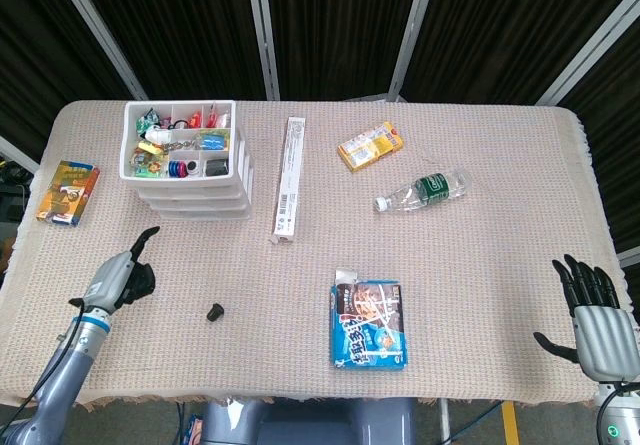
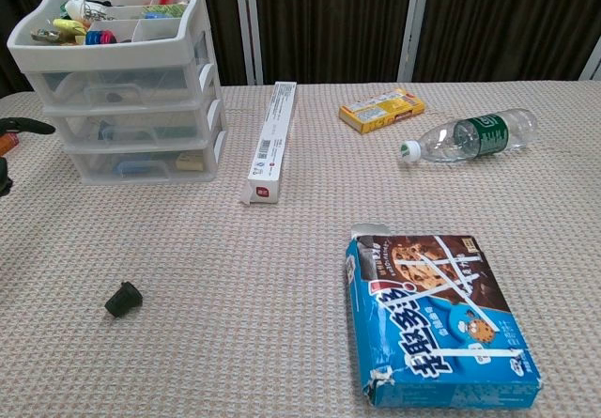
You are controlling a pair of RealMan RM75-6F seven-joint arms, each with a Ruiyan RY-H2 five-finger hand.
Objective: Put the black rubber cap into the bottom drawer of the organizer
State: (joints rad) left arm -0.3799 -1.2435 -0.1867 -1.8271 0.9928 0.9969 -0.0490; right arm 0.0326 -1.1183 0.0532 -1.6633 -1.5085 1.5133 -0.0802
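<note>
The black rubber cap (image 1: 215,312) lies alone on the woven cloth, front left of centre; the chest view shows the cap (image 2: 123,299) on its side. The white three-drawer organizer (image 1: 186,161) stands at the back left, its top tray full of small items. Its bottom drawer (image 2: 141,163) is pushed in. My left hand (image 1: 121,279) hovers left of the cap, turned on edge, one finger stretched toward the organizer, holding nothing. A fingertip (image 2: 23,125) of it shows at the chest view's left edge. My right hand (image 1: 601,314) rests spread at the near right corner, empty.
A long white box (image 1: 288,178) lies right of the organizer. A blue cookie box (image 1: 369,323) sits at front centre, a yellow box (image 1: 370,145) and a lying water bottle (image 1: 425,189) further back. A colourful small box (image 1: 68,192) is at the left edge.
</note>
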